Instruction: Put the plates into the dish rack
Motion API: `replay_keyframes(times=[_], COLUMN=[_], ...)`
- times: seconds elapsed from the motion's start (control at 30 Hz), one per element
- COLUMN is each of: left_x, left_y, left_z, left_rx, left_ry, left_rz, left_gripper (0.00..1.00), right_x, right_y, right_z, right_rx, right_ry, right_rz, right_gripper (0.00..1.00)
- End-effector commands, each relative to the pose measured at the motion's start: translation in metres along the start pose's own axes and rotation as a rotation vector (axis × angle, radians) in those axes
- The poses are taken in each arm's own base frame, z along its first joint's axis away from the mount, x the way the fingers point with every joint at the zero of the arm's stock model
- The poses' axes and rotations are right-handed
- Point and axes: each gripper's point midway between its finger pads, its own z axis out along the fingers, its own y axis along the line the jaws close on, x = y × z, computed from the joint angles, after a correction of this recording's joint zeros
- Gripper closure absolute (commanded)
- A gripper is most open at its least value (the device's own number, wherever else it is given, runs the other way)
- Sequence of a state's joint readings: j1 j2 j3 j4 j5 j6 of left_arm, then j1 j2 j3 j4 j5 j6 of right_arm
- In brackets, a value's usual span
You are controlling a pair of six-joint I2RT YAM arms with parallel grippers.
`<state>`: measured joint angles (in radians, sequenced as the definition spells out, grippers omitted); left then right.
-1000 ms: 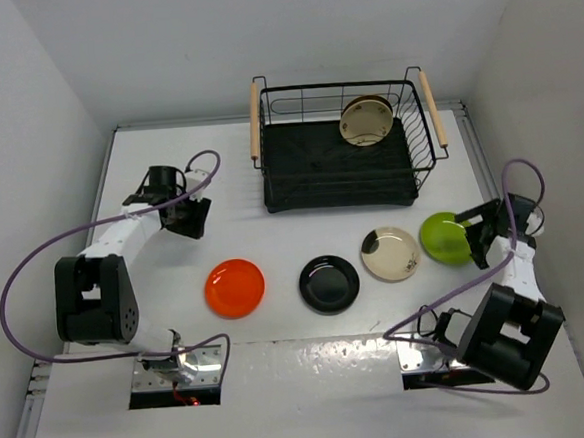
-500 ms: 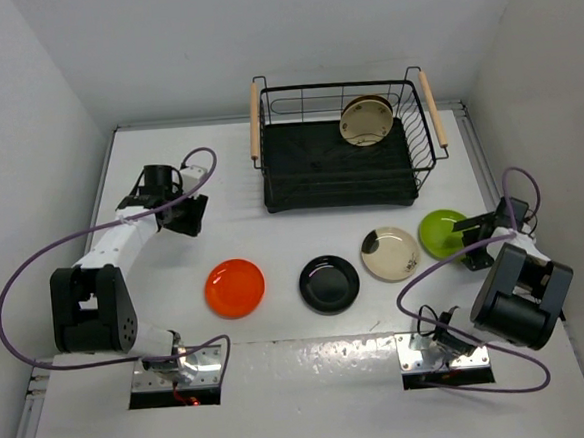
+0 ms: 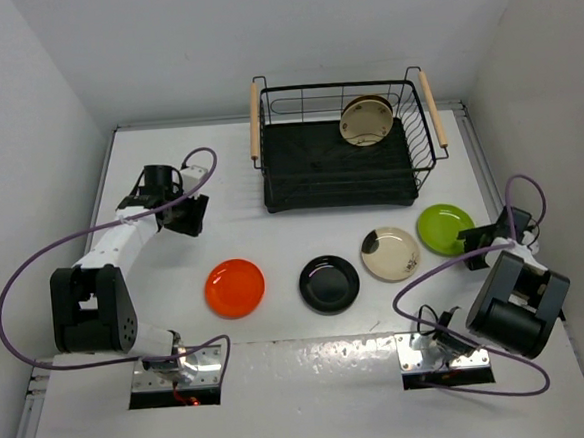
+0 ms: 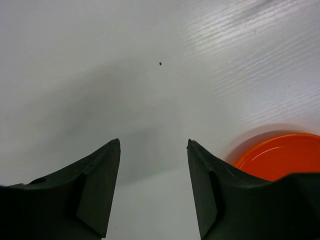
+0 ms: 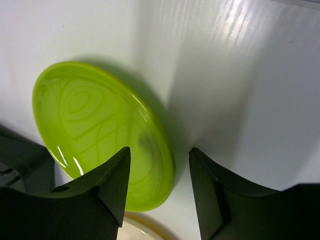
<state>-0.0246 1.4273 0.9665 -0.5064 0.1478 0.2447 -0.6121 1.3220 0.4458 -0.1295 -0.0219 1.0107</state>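
Note:
The black wire dish rack point(image 3: 308, 168) stands at the back with a cream patterned plate point(image 3: 366, 121) upright in its right end; a second plate edge shows just behind it. On the table in a row lie the orange plate point(image 3: 235, 287), the glossy black plate point(image 3: 329, 284), the beige plate with a dark patch point(image 3: 390, 253) and the lime green plate point(image 3: 445, 229). My right gripper point(image 3: 477, 242) is open, its jaws straddling the green plate's near rim point(image 5: 100, 135). My left gripper point(image 3: 188, 218) is open and empty over bare table, the orange plate point(image 4: 280, 160) at its right.
White walls close in the table on the left, back and right. The rack has light wooden handles point(image 3: 256, 121) at both ends. Purple cables loop from both arms. The beige plate's edge point(image 5: 145, 232) touches the green plate's low side.
My right arm has lowered its gripper at the green plate's right rim. The left gripper shifted slightly.

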Motion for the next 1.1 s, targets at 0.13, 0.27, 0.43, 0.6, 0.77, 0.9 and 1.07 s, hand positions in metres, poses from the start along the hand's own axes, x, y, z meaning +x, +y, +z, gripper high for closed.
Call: replay_keyframes(times=[0.13, 0.27, 0.43, 0.6, 0.77, 0.9, 1.07], left_x=[-0.012, -0.009, -0.013, -0.011, -0.012, -0.012, -0.012], left_y=[-0.002, -0.003, -0.002, -0.003, -0.004, -0.004, -0.004], left_z=[-0.004, -0.005, -0.011, -0.012, -0.012, -0.012, -0.012], left_rx=[0.008, 0.008, 0.001, 0.001, 0.010, 0.010, 0.010], left_ry=[-0.048, -0.048, -0.068, -0.068, -0.071, -0.071, -0.071], left_rz=[0.003, 0.003, 0.015, 0.015, 0.016, 0.016, 0.016], left_gripper=[0.39, 0.39, 0.39, 0.39, 0.39, 0.39, 0.39], right_x=[0.012, 0.022, 0.018, 0.009, -0.004, -0.012, -0.040], right_y=[-0.010, -0.014, -0.018, -0.024, -0.010, 0.010, 0.031], right_z=[0.015, 0.024, 0.027, 0.023, 0.015, 0.002, -0.021], right_rx=[-0.031, -0.023, -0.006, -0.020, -0.097, -0.202, -0.255], right_ry=[0.065, 0.107, 0.099, 0.070, 0.031, -0.008, -0.172], right_rz=[0.091, 0.127, 0.129, 0.156, 0.068, 0.043, -0.055], right_gripper=[0.47, 0.55, 0.90, 1.00, 1.00, 1.00, 1.00])
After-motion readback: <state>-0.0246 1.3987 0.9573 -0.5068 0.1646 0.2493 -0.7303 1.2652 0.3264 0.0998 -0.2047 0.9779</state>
